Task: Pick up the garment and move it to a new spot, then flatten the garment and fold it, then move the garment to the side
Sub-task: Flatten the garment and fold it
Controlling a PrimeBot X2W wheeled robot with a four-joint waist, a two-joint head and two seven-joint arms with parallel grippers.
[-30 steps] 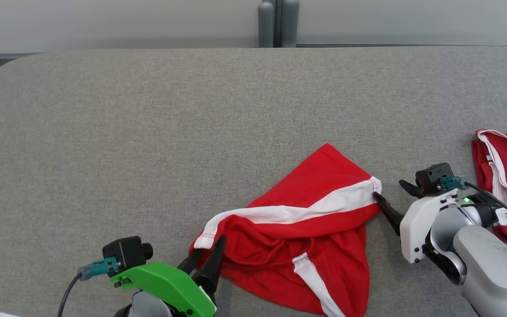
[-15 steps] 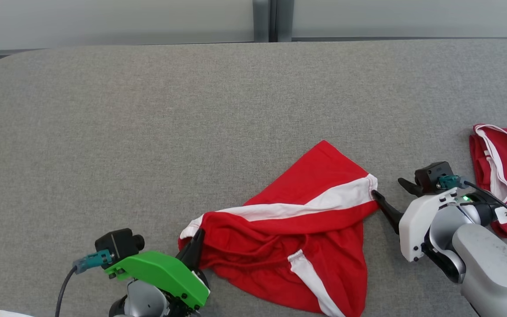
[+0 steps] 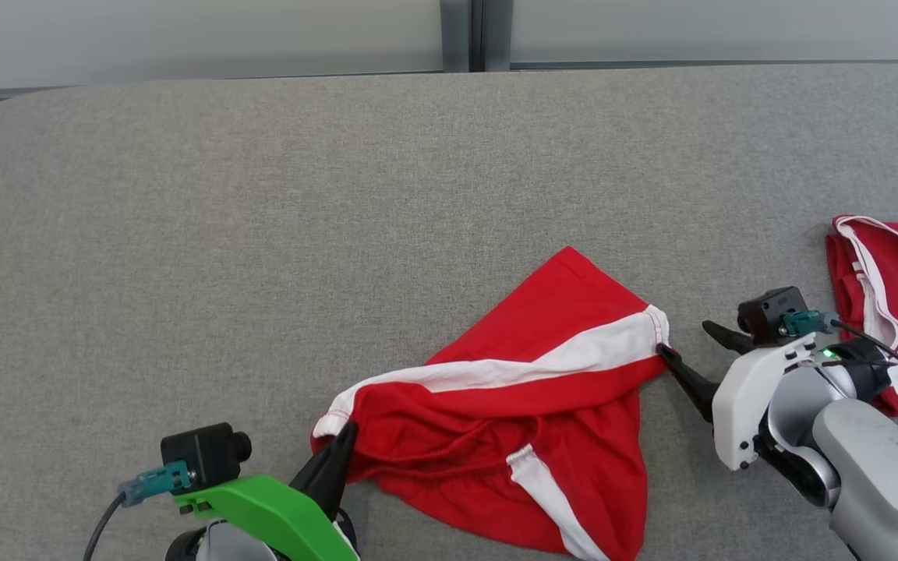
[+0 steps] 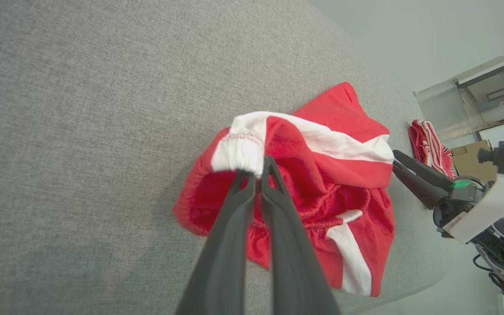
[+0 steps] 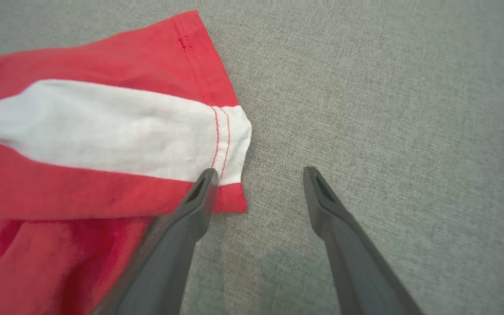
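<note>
Two ends of the red garment (image 3: 574,452) are covered at once. It is spread crumpled on the grey padded table (image 3: 262,234), towards the near edge and right of centre. Its left corner, a white gathered band, is pinched by the left gripper (image 4: 258,168), whose fingers are pressed tight together on the cloth. At the opposite end the right gripper (image 5: 259,171) is held with its fingers spread wide. One fingertip (image 5: 204,183) is laid over the stitched hem where the white stripe ends, and the other is set over bare table just beside the cloth, so no cloth is clasped. Off to the far right, a second red-and-white garment (image 3: 885,296) is seen folded at the picture's edge in the head view, apart from the first and partly hidden by the right arm.
</note>
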